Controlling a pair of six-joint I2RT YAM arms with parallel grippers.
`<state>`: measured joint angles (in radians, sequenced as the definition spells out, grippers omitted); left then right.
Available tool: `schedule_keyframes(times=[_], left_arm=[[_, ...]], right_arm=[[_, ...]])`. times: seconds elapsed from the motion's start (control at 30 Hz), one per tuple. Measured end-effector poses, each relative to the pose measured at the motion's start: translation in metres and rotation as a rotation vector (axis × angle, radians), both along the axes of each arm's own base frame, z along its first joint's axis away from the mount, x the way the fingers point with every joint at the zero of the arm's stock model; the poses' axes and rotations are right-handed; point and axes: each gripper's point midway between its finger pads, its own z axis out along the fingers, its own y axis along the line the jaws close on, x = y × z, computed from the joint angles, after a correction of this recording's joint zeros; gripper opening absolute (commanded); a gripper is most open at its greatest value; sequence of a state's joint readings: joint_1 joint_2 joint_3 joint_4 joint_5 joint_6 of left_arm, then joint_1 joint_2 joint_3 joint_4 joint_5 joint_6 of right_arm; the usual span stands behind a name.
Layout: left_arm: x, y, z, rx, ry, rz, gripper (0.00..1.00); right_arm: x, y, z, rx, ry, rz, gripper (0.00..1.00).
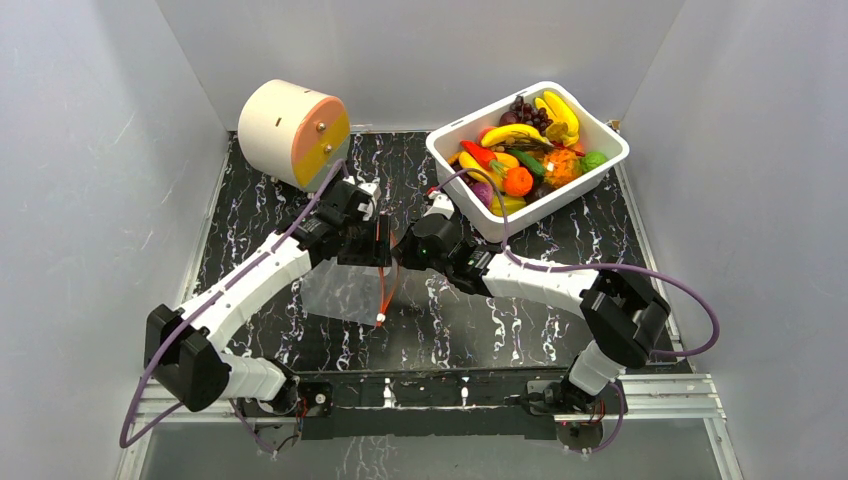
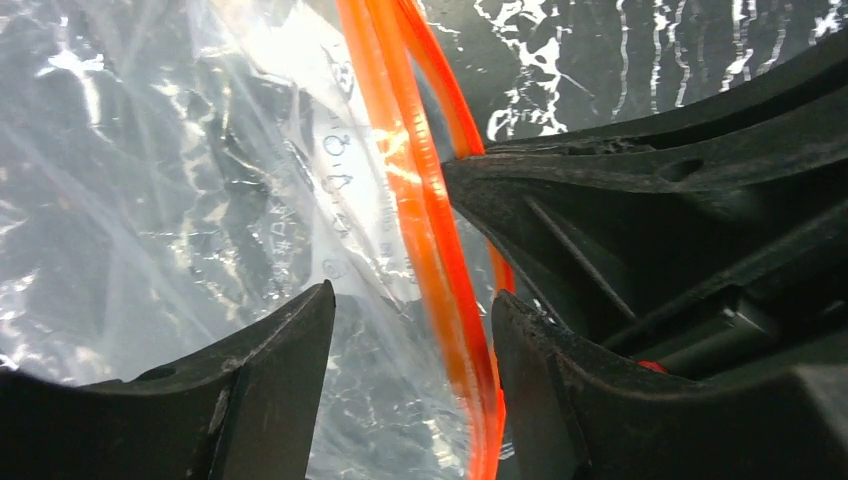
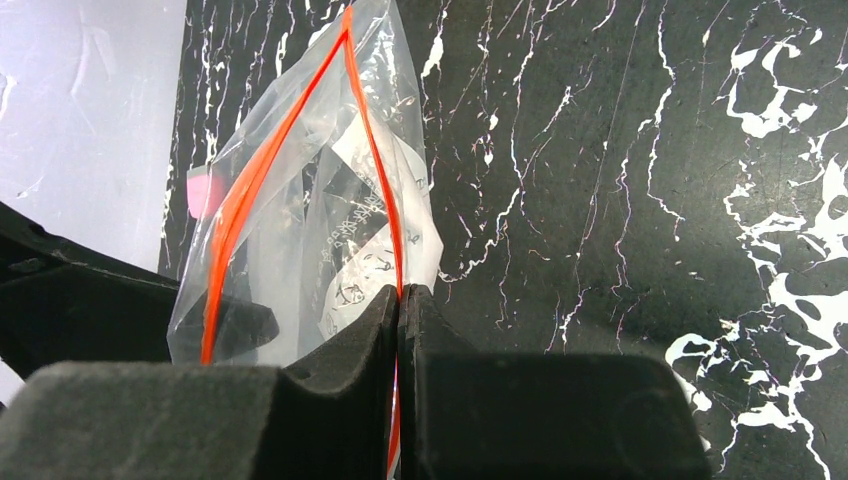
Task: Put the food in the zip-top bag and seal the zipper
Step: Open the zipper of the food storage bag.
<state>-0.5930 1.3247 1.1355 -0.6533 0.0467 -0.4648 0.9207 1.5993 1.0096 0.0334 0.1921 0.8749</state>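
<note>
The clear zip-top bag [image 1: 350, 290] hangs between my two grippers over the black marbled table, its mouth parted. My right gripper [image 3: 402, 292] is shut on one orange-red zipper [image 3: 385, 180] strip of the rim. The other strip [image 3: 235, 215] bows away to the left. My left gripper [image 2: 412, 310] is open, and the zipper [image 2: 420, 200] and the crinkly film [image 2: 150, 200] run between its fingers, close to the right one. One of its dark fingers [image 3: 240, 325] shows through the film. The food [image 1: 520, 150] lies heaped in the white tub.
The white tub [image 1: 570, 200] stands at the back right, just behind my right gripper [image 1: 400, 255]. A cream cylinder with a pink and yellow face [image 1: 295, 135] lies at the back left, behind my left gripper [image 1: 372, 240]. Grey walls close in both sides.
</note>
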Motion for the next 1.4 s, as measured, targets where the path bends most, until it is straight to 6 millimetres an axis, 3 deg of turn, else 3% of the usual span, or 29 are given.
schedule_keyframes(times=[0.17, 0.4, 0.67, 0.83, 0.97, 1.13, 1.3, 1.4], left_arm=[[0.004, 0.01, 0.003, 0.083, -0.035, 0.025, 0.26], [0.011, 0.021, 0.013, 0.128, -0.093, 0.058, 0.0], [0.014, 0.025, 0.027, 0.106, -0.175, 0.057, 0.0], [0.006, 0.023, 0.033, 0.025, -0.256, 0.018, 0.0], [0.006, 0.017, 0.034, -0.013, -0.29, -0.006, 0.0], [0.004, 0.01, 0.018, -0.025, -0.276, -0.057, 0.0], [-0.004, 0.009, -0.002, -0.028, -0.255, -0.102, 0.0], [-0.006, 0.009, -0.005, -0.026, -0.254, -0.117, 0.0]], right_arm=[[0.0, 0.0, 0.0, 0.001, 0.001, -0.003, 0.0], [0.005, -0.004, 0.0, -0.012, -0.013, -0.03, 0.0], [0.007, -0.014, -0.009, -0.063, -0.025, -0.055, 0.0], [0.004, -0.013, -0.01, -0.095, -0.05, 0.0, 0.27], [0.0, -0.013, -0.003, -0.113, -0.08, 0.052, 0.39], [0.001, -0.016, 0.029, -0.121, -0.148, 0.095, 0.49], [0.02, -0.02, 0.077, -0.151, -0.257, 0.1, 0.67], [0.033, -0.032, 0.094, -0.207, -0.309, 0.079, 0.76]])
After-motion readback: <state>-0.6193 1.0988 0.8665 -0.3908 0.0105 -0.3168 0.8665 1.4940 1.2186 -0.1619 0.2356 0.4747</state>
